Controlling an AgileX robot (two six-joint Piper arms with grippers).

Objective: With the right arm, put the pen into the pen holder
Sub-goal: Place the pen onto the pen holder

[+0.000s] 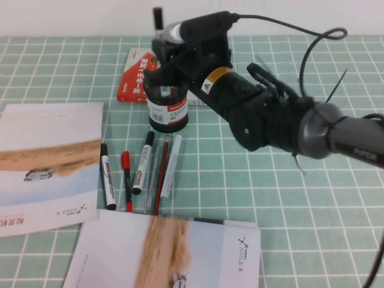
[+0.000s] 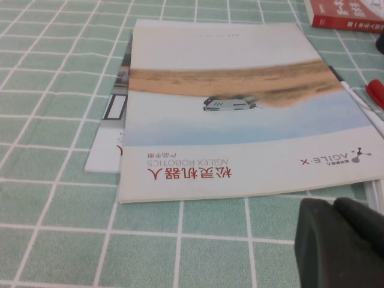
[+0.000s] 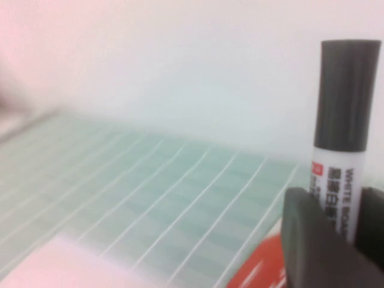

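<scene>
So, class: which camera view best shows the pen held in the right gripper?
The right wrist view: the pen stands upright, close, between the right gripper fingers. The high view shows only its cap. The left wrist view shows only the left gripper, no held pen.

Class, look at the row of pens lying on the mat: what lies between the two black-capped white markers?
In the high view, a red pen lies between the markers. The right gripper holds the pen above the pen holder; the left gripper is parked.

My right tool hovers above the pen holder, clamping the pen upright. Loose markers lie on the worktop below it.
</scene>
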